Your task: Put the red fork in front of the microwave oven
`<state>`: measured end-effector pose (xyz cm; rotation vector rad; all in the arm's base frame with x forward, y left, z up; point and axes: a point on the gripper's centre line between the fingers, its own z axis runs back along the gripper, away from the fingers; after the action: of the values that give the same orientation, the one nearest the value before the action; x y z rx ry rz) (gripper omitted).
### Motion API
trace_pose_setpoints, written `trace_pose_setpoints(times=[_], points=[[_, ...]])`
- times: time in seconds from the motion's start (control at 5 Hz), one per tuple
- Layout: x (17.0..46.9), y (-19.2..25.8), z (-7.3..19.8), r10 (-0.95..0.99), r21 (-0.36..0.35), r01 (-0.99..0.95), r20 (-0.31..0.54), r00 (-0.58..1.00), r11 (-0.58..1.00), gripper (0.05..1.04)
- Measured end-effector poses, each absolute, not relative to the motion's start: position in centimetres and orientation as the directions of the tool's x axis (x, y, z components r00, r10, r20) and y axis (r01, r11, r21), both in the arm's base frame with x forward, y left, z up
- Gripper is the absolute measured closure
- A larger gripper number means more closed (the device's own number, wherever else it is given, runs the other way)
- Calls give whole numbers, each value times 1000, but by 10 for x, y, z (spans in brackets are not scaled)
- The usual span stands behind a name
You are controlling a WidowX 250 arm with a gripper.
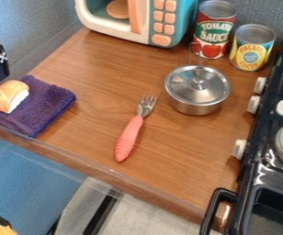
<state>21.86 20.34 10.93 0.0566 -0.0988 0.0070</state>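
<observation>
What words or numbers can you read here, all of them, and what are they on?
"TOMATO SAUCE", on the red and green can.
"PINEAPPLE", on the yellow can; the word under it is too blurry to read for sure.
I can't read any words or numbers on the microwave or the stove.

From above and before the brown wooden counter [86, 96], the camera view looks down at a slant, fairly near, facing the boxy teal-and-white toy microwave [143, 20] along the back.
</observation>
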Motion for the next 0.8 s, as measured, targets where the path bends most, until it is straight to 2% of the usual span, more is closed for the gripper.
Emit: trace_pose_setpoints(times=[0.2, 0.4, 0.8], points=[[218, 200, 102, 5, 35, -8, 83, 997, 999, 83], [223, 166, 103, -90, 13, 89, 88, 992, 996, 83], [239, 78, 125, -291, 63, 285, 149, 945, 957, 83]])
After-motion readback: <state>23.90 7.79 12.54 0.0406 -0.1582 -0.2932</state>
